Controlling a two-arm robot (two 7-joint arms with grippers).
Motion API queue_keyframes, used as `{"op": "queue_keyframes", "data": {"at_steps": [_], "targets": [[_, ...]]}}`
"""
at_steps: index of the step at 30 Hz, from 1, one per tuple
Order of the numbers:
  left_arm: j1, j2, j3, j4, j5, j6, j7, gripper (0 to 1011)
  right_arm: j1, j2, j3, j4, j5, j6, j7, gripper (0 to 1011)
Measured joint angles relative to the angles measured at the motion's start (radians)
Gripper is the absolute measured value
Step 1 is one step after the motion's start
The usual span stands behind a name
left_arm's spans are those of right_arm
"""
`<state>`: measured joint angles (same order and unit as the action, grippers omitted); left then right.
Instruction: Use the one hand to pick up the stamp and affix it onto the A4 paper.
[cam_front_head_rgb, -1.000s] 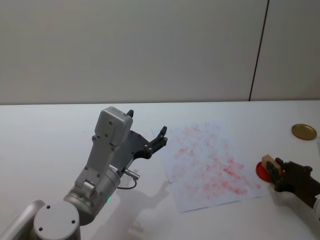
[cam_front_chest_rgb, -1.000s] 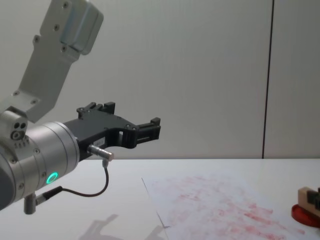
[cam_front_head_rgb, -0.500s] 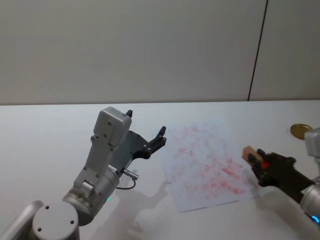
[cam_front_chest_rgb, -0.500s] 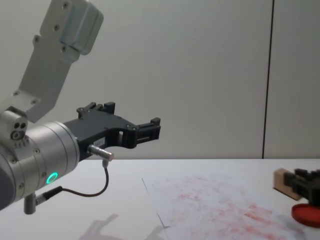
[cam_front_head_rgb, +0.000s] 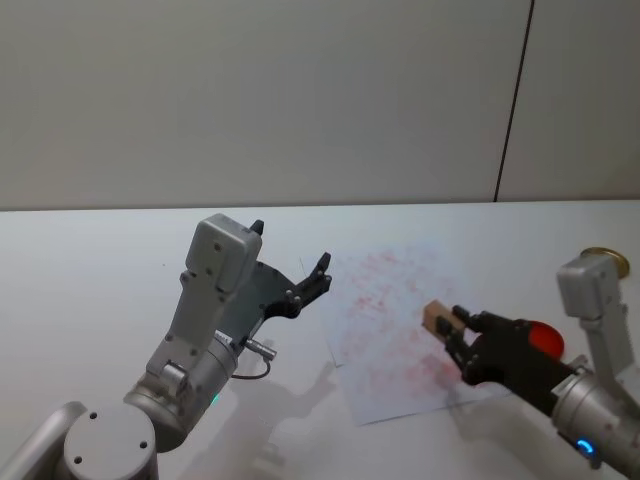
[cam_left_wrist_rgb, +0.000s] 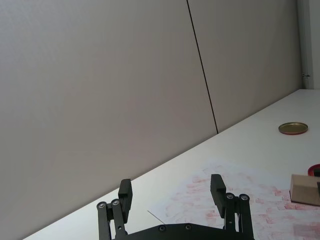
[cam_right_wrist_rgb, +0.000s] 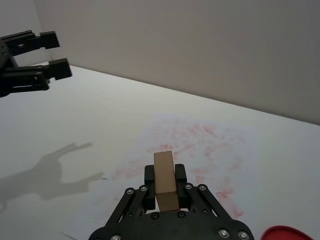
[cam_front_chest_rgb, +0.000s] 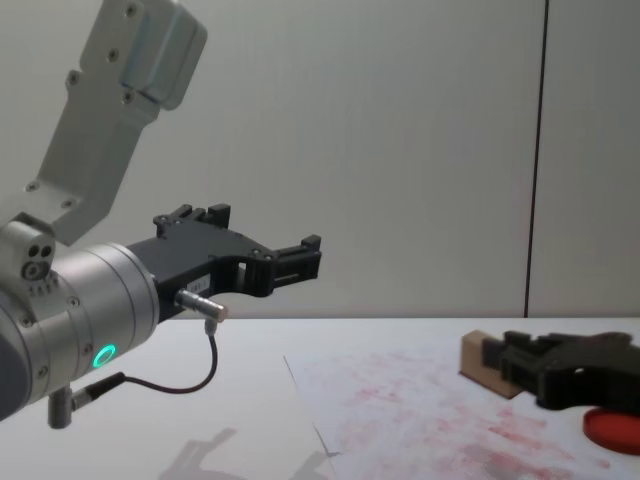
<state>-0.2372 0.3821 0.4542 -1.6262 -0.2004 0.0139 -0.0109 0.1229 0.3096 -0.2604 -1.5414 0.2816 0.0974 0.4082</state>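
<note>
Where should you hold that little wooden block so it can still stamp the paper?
Pinch the small light-tan wooden stamp block across its two flat side faces, from behind, as the right gripper does now; that leaves its far end free over the pink-smudged white paper.
</note>
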Motion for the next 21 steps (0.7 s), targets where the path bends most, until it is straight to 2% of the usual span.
{"op": "queue_keyframes", "data": {"at_steps": [11,21], "targets": [[0.0,0.0,0.0,0.0,0.0,0.0,0.0,993,-0.006,-0.027,-0.036,0.002,-0.012,0.02,0.019,224],[0.0,0.0,0.0,0.0,0.0,0.0,0.0,993,-0.004,-0.045,-0.058,0.033,-0.031,0.027,0.02,224]]}}
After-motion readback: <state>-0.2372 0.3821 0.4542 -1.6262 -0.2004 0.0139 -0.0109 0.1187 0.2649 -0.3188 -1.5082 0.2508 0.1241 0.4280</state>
